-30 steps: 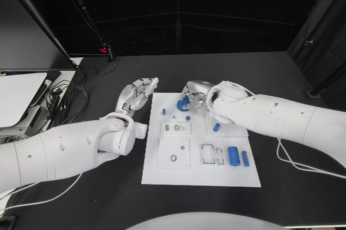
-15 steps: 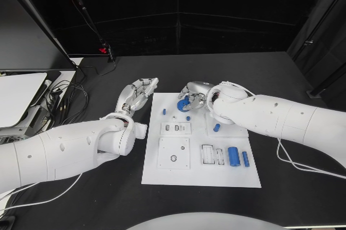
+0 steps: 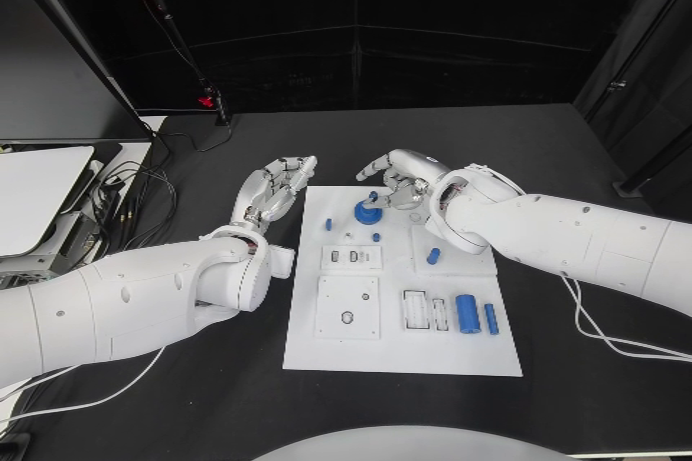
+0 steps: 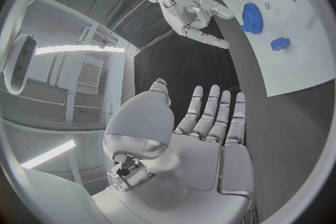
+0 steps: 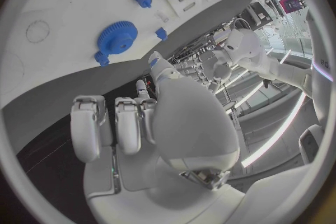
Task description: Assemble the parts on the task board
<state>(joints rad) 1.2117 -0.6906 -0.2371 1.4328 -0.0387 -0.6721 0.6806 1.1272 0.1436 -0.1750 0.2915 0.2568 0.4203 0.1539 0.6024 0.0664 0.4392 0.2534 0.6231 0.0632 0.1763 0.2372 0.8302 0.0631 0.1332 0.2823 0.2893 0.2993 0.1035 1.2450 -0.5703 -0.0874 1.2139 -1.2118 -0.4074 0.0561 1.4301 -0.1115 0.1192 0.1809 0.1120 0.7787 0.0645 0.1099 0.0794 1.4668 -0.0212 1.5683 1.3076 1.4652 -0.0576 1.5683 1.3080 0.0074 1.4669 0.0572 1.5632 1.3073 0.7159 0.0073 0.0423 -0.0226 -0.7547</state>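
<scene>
Gear seated on the task board; both hands empty.
Right hand spread above blue gear, apparently released; left hand flat, fingers apart; next, probably fetch another part.

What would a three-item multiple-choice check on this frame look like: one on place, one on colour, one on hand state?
1. Where does the gear lie?
A. on the task board, near its far edge
B. on the black table, off the board
C. in the left hand

2. What colour is the gear?
A. grey
B. blue
C. red

3. What state is the right hand in?
A. gripping the gear
B. holding nothing, fingers apart
C. pressing a part at the board's near edge

Key: 1 A, the head view shows it on the white plate near the far edge. 2 B, it is blue in all three views. 3 B, the left wrist view shows its fingers spread beside the gear, apart from it.
</scene>
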